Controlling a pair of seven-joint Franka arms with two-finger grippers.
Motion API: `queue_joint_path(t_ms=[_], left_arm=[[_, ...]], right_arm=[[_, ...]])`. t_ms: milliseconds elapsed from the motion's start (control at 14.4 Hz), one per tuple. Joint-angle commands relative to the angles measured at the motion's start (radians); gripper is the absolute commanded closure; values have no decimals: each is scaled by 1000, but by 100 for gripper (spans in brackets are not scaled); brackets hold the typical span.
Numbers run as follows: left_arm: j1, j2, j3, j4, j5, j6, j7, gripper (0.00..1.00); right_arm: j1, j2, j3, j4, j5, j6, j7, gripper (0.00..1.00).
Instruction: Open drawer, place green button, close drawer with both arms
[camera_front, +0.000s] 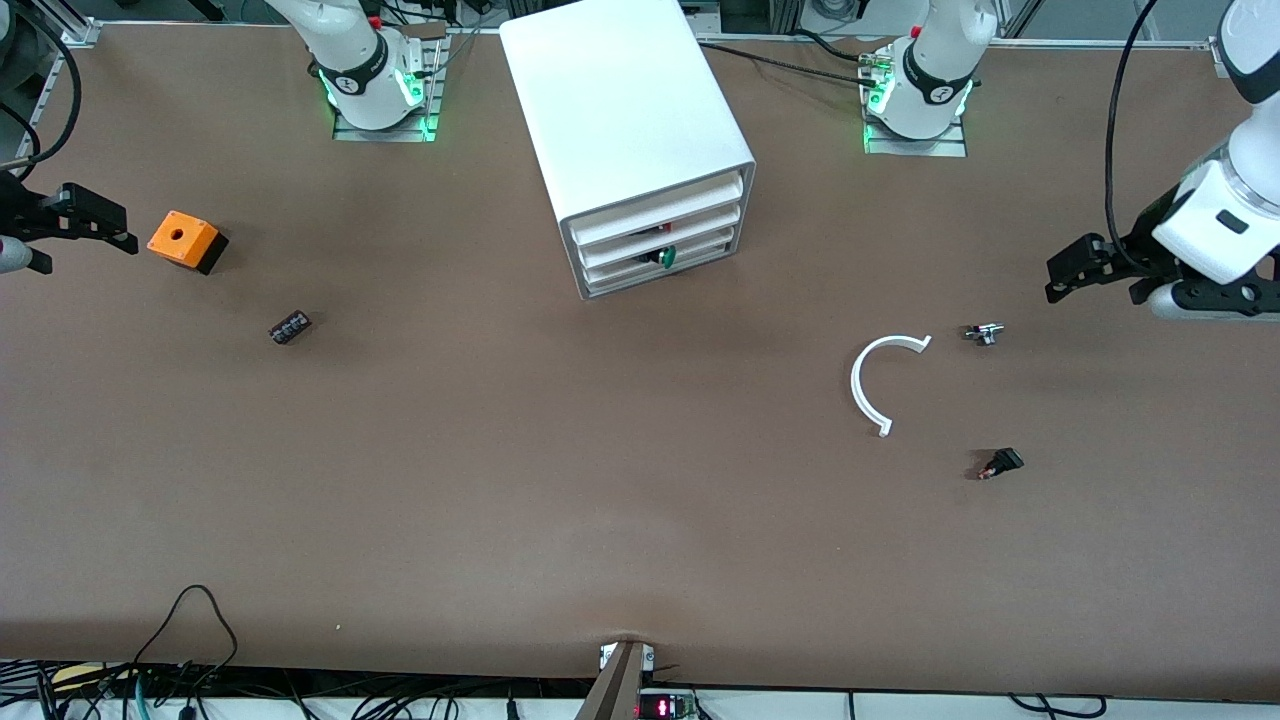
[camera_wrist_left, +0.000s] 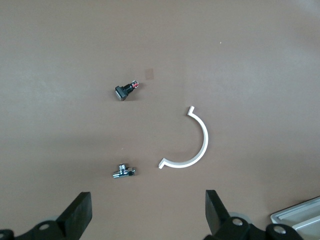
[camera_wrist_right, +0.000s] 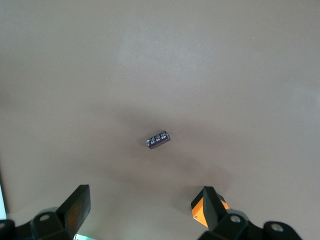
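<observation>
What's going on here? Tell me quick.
Neither arm is handling anything. The left gripper hangs open over the left arm's end of the table, and the right gripper hangs open over the right arm's end. The button shows at the cabinet front, apparently in the lowest drawer, which looks nearly shut.

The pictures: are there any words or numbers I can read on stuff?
None can be read.
Small black block: pale marks, too small to read.
Display at the table edge nearest the front camera: glowing red marks, too blurred to read.
Arm bases: dark bands with white marks, unreadable.
Cabinet, orange box: no writing shows.
</observation>
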Motion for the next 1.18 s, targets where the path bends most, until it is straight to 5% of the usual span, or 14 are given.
queue_joint_path(t_ms=[0, 1109], left_arm=[[-19, -17, 11, -24, 25, -10, 24, 0], [-19, 40, 10, 48, 28, -87, 28, 0]], right_arm=[[-1, -24, -1, -22, 0, 13, -10, 0], [-3, -25, -1, -22, -2, 26, -10, 0]])
